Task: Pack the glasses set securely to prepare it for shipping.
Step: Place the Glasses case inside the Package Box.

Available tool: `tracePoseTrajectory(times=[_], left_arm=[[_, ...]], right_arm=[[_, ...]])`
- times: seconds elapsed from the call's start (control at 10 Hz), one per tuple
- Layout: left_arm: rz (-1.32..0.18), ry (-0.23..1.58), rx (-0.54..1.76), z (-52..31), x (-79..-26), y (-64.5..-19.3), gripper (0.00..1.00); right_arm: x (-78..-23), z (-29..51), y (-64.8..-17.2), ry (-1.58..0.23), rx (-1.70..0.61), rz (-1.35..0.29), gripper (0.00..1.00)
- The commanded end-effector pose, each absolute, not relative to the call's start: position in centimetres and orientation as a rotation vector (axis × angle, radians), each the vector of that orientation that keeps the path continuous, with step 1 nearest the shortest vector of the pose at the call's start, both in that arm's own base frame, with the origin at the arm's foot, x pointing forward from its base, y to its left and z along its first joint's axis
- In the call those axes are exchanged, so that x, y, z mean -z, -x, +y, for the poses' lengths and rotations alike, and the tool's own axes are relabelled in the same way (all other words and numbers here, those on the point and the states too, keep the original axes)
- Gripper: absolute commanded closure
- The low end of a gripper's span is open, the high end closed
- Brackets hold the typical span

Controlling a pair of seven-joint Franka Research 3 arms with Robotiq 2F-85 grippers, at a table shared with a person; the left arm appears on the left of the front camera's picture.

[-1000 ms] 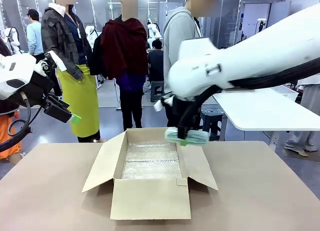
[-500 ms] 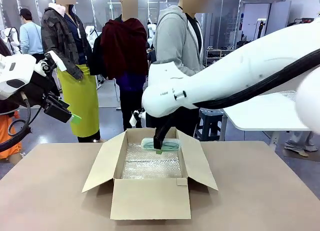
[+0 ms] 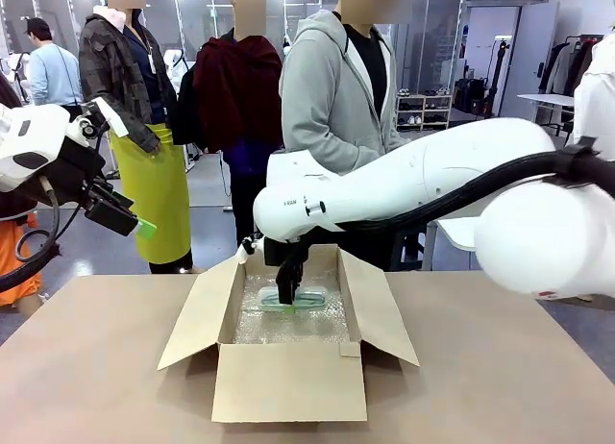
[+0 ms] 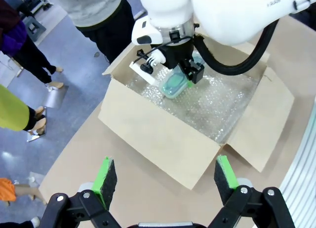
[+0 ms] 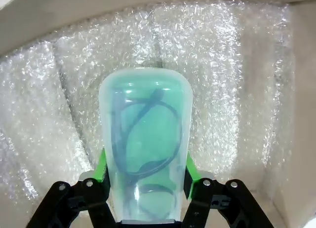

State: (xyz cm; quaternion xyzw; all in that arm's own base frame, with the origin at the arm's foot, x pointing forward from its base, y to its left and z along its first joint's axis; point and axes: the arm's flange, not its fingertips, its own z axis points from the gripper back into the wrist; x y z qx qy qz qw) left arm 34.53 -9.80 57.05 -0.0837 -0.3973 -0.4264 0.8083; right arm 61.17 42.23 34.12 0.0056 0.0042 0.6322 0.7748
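1. The mint-green glasses case (image 5: pixel 145 149) hangs low inside the open box (image 3: pixel 288 382), over the bubble wrap (image 5: pixel 232 80); whether they touch, I cannot tell.
2. The right fingers (image 5: pixel 102 168) are clamped on its long sides near the middle.
3. The left fingers (image 4: pixel 104 174) are apart and empty, at the left.
4. The case looks light, stiff and smooth, so probably slippery; a gentle hold across the narrow width seems best.

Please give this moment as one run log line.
right gripper: shut on mint-green case, low inside cardboard box over bubble wrap | left gripper: open, raised left of box | release: not yet
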Motion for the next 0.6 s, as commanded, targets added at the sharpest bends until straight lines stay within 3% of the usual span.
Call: tracePoseTrajectory(times=[0.0, 0.1, 0.2, 0.3, 0.5], left_arm=[[-0.855, 0.174, 0.914, -9.6, -57.1, -34.5, 0.00], [-0.855, 0.174, 0.914, -9.6, -57.1, -34.5, 0.00], [-0.855, 0.174, 0.914, -9.6, -57.1, -34.5, 0.00], [-0.855, 0.174, 0.914, -9.6, -57.1, -34.5, 0.00], [-0.855, 0.174, 0.914, -9.6, -57.1, -34.5, 0.00]], right_arm=[[-34.5, 42.8, -62.3, -0.047, -1.374, 0.043, 0.85], [-34.2, 42.7, -62.3, -0.049, -1.369, 0.052, 0.29], [-34.3, 42.6, -62.2, -0.049, -1.377, 0.053, 0.11], [-34.8, 42.4, -61.9, -0.045, -1.387, 0.045, 0.00], [-35.4, 42.0, -61.4, -0.035, -1.386, 0.033, 0.00]])
